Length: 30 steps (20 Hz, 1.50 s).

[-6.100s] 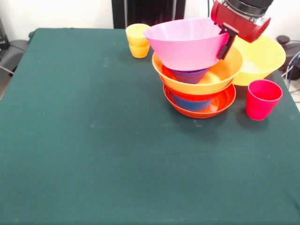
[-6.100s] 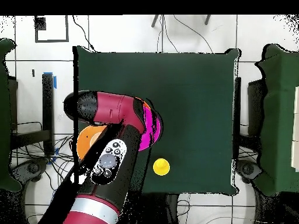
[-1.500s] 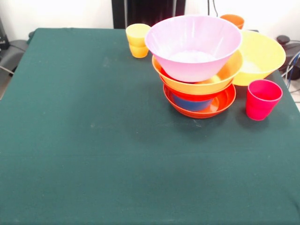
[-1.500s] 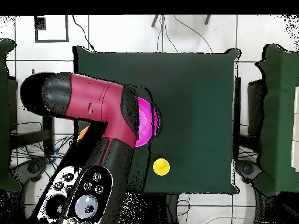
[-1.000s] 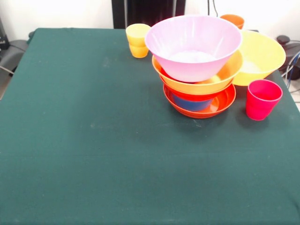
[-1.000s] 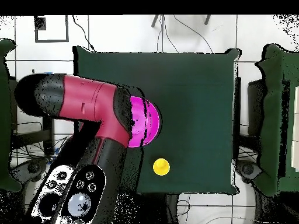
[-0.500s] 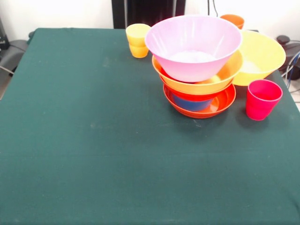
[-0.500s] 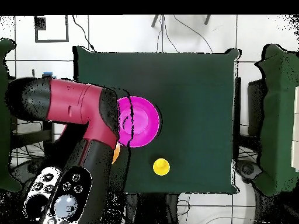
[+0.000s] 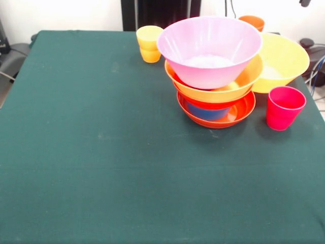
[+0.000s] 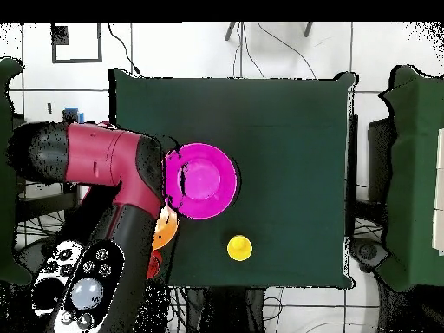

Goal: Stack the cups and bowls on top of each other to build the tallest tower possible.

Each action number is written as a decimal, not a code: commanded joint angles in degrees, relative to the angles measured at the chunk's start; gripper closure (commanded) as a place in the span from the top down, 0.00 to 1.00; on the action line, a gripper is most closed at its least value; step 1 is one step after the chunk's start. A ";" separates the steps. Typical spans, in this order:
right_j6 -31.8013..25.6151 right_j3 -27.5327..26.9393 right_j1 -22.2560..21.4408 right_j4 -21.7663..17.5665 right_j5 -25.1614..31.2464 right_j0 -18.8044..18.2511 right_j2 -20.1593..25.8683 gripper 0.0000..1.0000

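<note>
The pincer (image 9: 303, 2) shows only as a dark tip at the front view's top edge, so I cannot tell whether it is apart or together. The loose large glossy yellow plastic bowl (image 9: 284, 58) sits almost straight below it, beside the tower of nested plastic bowls (image 9: 216, 96) topped by the translucent pink bowl (image 9: 209, 48). That yellow bowl looks light, stiff and slippery, likely best pinched across its thin rim. No label or writing is readable.

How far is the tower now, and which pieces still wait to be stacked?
Done: the tower has a red-orange bowl lowest, then a blue bowl, a red bowl, an orange bowl, a purple bowl and the pink bowl on top. In hand: nothing; the gripper's state cannot be seen. Left: the yellow bowl, the red cup, the yellow cup and the orange cup stand off the tower.
</note>
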 commanded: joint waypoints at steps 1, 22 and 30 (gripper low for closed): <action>13.26 5.25 4.60 0.10 -3.28 0.79 4.91 1.00; 15.47 6.40 9.17 2.07 -10.41 2.34 5.29 1.00; 12.12 6.89 10.93 1.28 -13.43 2.51 6.50 1.00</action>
